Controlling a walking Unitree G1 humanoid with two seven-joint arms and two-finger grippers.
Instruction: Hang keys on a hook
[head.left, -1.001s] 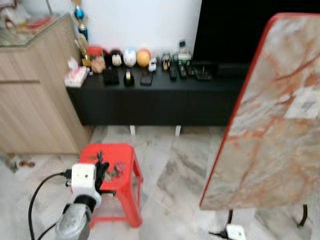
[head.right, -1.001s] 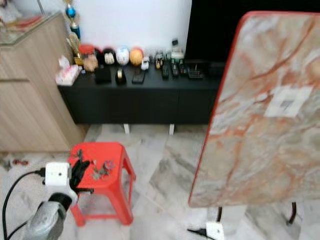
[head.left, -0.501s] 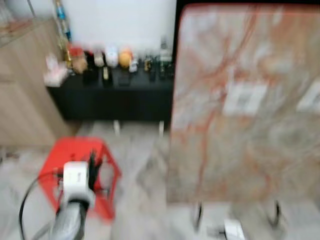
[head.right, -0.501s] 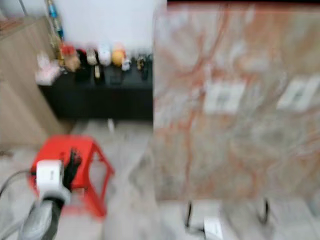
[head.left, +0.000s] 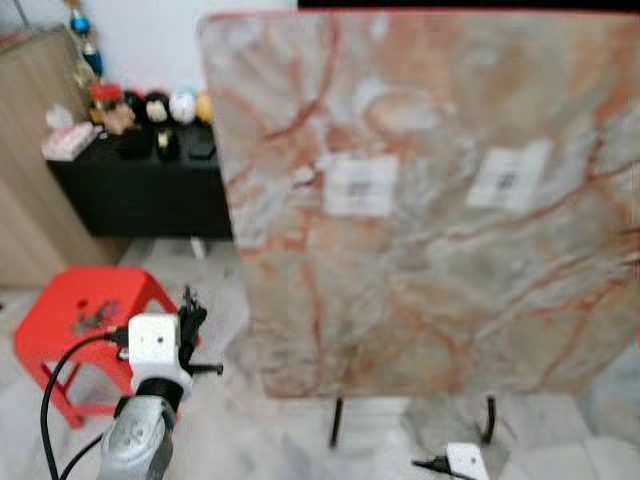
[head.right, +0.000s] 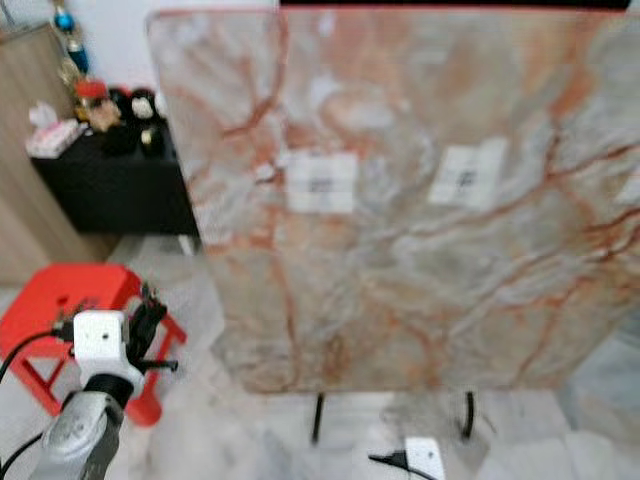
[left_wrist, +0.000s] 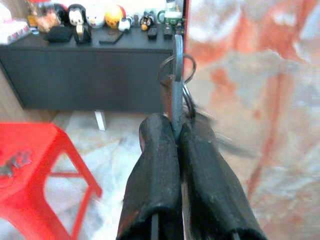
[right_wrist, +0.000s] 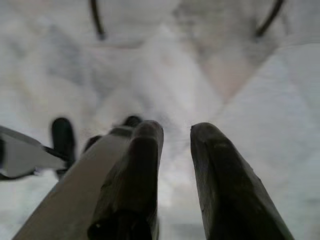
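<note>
Your left gripper (left_wrist: 175, 135) is clamped tight on the silver keys on a wire ring (left_wrist: 176, 67), held low at the frame's lower left beside the red plastic stool (head.left: 70, 320). You risk losing them: the grip is only on a thin blade, so a jolt while walking could twist them free. No hook is visible; the tilted red-veined marble tabletop (head.left: 430, 200) blocks the way. Your right gripper (right_wrist: 172, 165) hangs idle, fingers slightly apart. A red-lidded jar is visible on the black cabinet.
</note>
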